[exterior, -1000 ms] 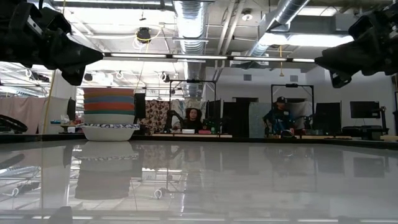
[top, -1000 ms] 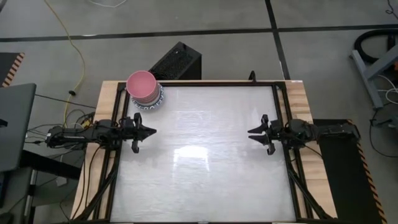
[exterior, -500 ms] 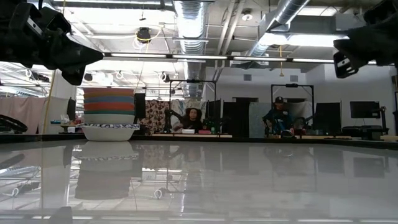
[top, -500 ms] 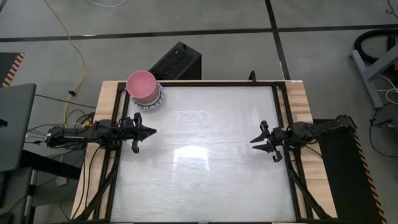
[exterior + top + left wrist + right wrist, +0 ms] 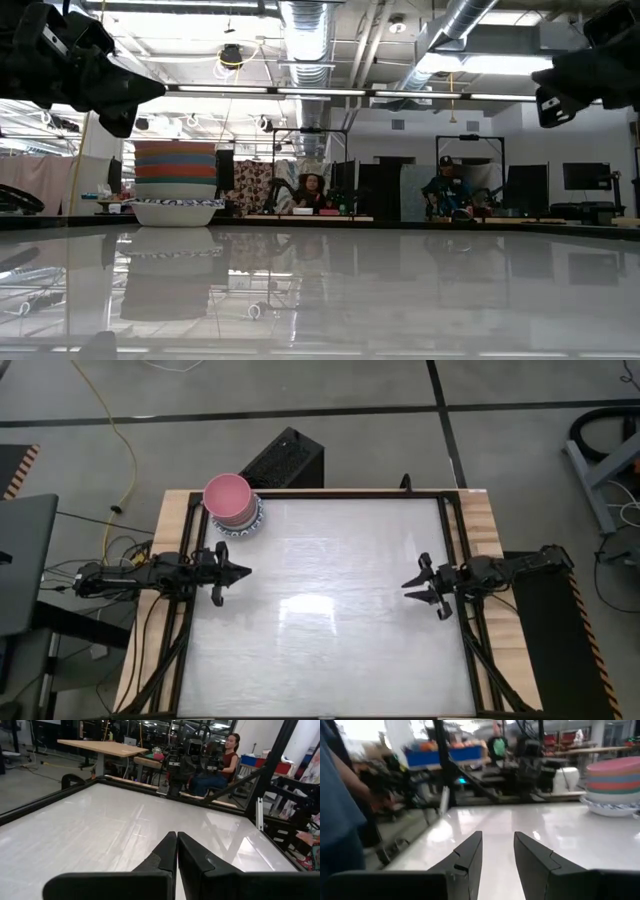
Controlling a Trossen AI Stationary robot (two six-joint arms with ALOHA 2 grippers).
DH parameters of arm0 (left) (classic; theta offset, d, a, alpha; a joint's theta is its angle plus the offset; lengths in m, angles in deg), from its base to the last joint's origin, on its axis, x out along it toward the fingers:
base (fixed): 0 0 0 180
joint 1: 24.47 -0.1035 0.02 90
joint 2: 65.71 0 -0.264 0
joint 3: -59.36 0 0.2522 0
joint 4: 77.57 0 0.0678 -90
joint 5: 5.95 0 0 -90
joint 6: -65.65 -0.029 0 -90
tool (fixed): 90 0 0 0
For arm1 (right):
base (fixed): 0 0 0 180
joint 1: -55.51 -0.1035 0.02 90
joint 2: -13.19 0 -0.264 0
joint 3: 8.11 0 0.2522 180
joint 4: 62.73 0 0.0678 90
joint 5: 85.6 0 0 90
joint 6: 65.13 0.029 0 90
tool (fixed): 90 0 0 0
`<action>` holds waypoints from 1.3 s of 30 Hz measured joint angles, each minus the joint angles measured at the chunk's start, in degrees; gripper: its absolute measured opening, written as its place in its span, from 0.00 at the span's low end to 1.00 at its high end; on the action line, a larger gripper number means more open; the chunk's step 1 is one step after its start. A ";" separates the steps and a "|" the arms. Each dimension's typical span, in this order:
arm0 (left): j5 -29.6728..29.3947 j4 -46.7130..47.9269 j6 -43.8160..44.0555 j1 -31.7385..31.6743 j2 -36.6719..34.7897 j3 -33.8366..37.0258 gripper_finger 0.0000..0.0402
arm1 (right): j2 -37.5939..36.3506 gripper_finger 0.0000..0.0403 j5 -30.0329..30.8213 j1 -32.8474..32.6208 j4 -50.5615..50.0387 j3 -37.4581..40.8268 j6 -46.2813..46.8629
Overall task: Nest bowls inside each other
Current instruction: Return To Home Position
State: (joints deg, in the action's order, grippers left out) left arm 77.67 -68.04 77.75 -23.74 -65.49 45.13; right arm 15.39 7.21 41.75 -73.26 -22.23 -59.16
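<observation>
Finds the bowls point(image 5: 232, 501) nested in one stack at the far left corner of the table point(image 5: 330, 650), pink on top and a blue-and-white patterned one at the base, with coloured rims banded between in the low view. Sees no loose bowl elsewhere on the white top, so judges the nesting done and the parking of the arms to be the step in hand. Reads the layout accordingly: keeps the stack tucked into a corner, well apart from both arms, and sets each arm at its own side edge, pointing inward across the table. Places the left gripper point(image 5: 246, 571) near the left edge, nearer the stack but not touching it, fingers point(image 5: 167, 852) pressed together with nothing between. Places the right gripper point(image 5: 406, 586) near the right edge, fingers point(image 5: 470, 852) a modest gap apart, gripping nothing and touching nothing.
</observation>
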 joint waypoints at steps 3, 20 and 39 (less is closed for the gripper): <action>-0.01 0.00 -0.04 0.00 0.00 0.00 0.00 | -0.02 0.33 -4.11 -0.02 3.25 0.00 1.98; -0.03 -1.79 -0.46 0.00 0.00 0.00 0.00 | 0.00 0.33 -11.64 3.62 -0.34 0.00 -4.08; -0.45 -1.34 0.90 -0.01 0.00 0.00 0.00 | 0.04 0.33 -10.01 10.23 -1.05 0.00 -4.86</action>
State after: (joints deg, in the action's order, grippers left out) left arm 77.22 -69.38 78.64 -23.75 -65.49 45.13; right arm 15.43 -2.80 51.98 -74.31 -22.23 -64.02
